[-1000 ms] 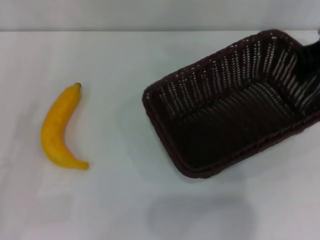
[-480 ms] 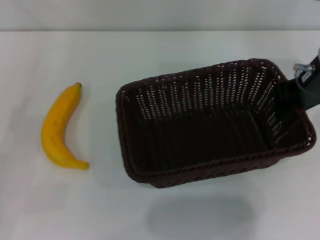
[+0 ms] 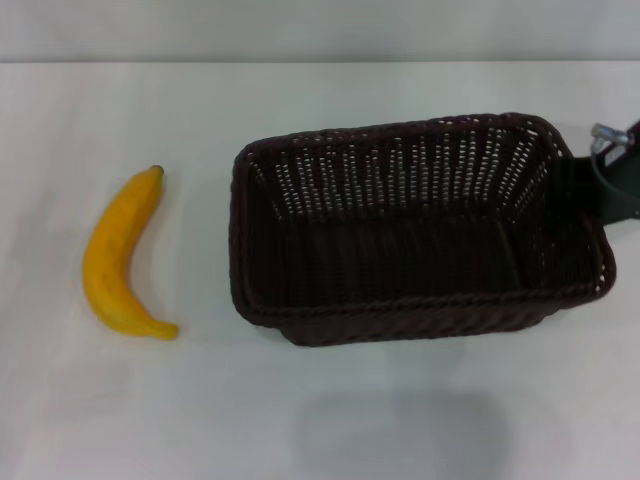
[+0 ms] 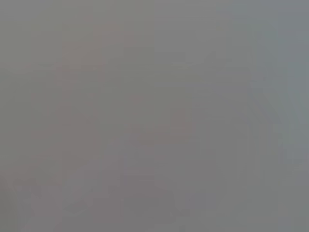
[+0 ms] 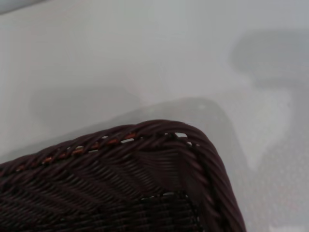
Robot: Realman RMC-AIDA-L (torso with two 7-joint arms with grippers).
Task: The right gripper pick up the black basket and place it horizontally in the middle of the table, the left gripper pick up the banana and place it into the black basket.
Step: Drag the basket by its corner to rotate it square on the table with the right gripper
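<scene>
The black basket (image 3: 400, 300) sits lengthwise across the white table (image 3: 200, 410), right of centre, and is empty. My right gripper (image 3: 603, 186) is at the basket's right end, closed on its rim, with a small silver part showing at the view's right edge. The right wrist view shows a corner of the basket's braided rim (image 5: 145, 133) close up over the table. The yellow banana (image 3: 115, 255) lies on the table at the left, stem pointing away from me, well apart from the basket. My left gripper is out of view; the left wrist view shows only plain grey.
A soft grey shadow (image 3: 400, 430) falls on the table in front of the basket. The table's far edge (image 3: 300, 62) meets a pale wall at the back. Bare tabletop lies between the banana and the basket.
The basket has turned from a slanted pose to lying straight across the table and shifted left, carried by my right gripper. The banana has not moved.
</scene>
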